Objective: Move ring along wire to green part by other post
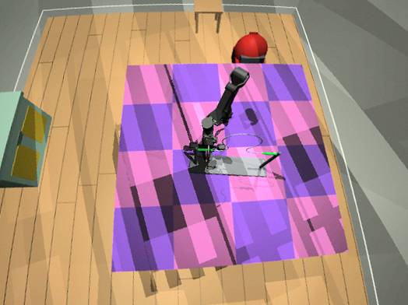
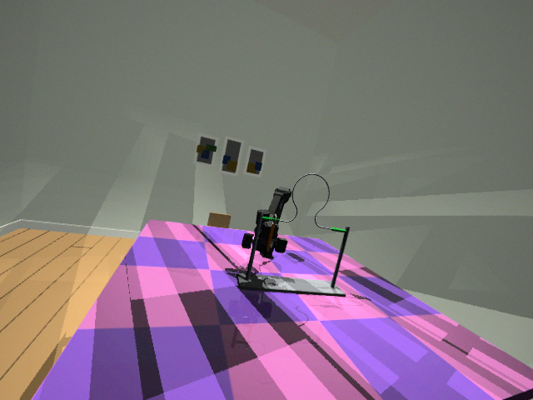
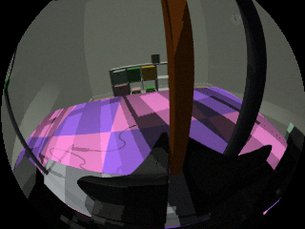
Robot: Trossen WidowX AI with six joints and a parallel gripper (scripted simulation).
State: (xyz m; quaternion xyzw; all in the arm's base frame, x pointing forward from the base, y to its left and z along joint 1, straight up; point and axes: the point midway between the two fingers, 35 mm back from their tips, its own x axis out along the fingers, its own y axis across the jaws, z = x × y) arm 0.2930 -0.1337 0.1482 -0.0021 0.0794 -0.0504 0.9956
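The tabletop (image 1: 264,226) (image 2: 292,366) (image 3: 148,105) was a four-sided surface checkered in pink and purple squares, its pattern running out to the edges and corners. A long, flat grey base plate (image 1: 238,167) (image 2: 301,286) (image 3: 62,186) lay on it around the middle, well apart from all four corners, its long sides running roughly along the near and far edges. Dark shadow bands slanted over the squares, some reaching the near edge, and a thin, curling shadow fell just beside the plate.
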